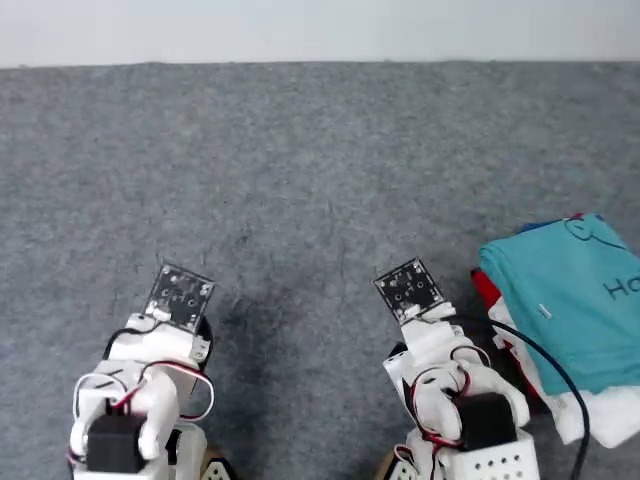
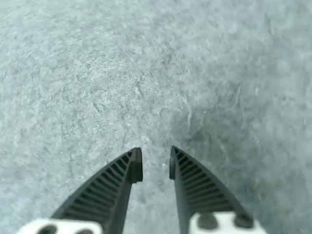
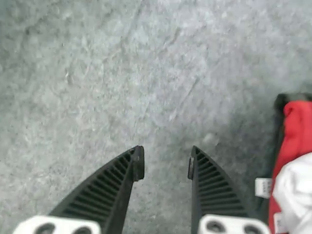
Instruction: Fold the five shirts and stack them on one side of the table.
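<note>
A stack of folded shirts lies at the table's right side, with a teal shirt [image 1: 575,295] on top, a red shirt [image 1: 487,292] peeking out beneath and a white shirt [image 1: 600,415] at the near end. In the right wrist view the red shirt [image 3: 294,141] and white shirt [image 3: 295,192] sit just beside my right gripper [image 3: 165,165], which is open over bare felt. My left gripper [image 2: 156,165] is slightly open over bare felt with nothing between its fingers. Both arms are tucked back at the near edge, the left arm [image 1: 150,380] and the right arm [image 1: 450,385].
Grey felt [image 1: 320,170] covers the table from the arms to the far wall. A black cable [image 1: 545,360] runs from the right arm across the near edge of the shirt stack.
</note>
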Controlling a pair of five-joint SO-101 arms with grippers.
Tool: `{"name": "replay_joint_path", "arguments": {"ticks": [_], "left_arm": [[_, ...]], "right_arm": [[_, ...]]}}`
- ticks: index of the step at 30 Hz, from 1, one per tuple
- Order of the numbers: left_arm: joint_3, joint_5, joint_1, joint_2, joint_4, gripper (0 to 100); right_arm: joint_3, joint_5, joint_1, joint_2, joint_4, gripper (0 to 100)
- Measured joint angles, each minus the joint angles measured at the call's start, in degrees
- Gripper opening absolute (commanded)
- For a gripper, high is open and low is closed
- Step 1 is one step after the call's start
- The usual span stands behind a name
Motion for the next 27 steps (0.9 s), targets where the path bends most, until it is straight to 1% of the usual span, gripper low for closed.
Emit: {"name": "replay_joint_path", "arguments": {"ticks": [4, 6, 8, 10, 12, 14, 17, 20, 27], "left_arm": [[0.53, 3.69, 0.00, -1.76, 0.09, 10], [0.53, 4.04, -0.09, -1.85, 0.09, 10], [-0.18, 4.22, -0.09, -1.85, 0.09, 10], [-2.81, 4.40, -0.35, -1.85, 0.09, 10], [-6.86, 5.98, -1.76, -1.85, 0.53, 10], [-11.60, 8.18, -3.52, -1.85, 1.85, 10], [-17.58, 9.49, -5.63, -1.93, 5.01, 10], [-21.10, 9.67, -6.68, -2.29, 8.62, 10], [-27.69, 10.20, -10.99, -2.46, 10.20, 10]], "right_arm": [[0.88, 6.77, -0.09, 0.00, 0.00, 15.8], [0.88, 7.56, -0.09, 0.26, 0.00, 15.8], [-0.53, 5.89, 2.11, 0.88, 0.00, 15.8], [-5.10, 1.49, 5.27, 0.62, 2.02, 15.8], [-11.60, -3.43, 7.74, 0.26, 5.71, 15.8], [-18.73, -6.33, 8.26, 0.00, 10.46, 15.8], [-26.11, -7.47, 8.88, -0.09, 13.36, 15.8], [-28.48, -7.82, 9.14, -0.09, 14.59, 15.8], [-35.96, -9.23, 8.97, -0.09, 18.90, 15.8]]}}
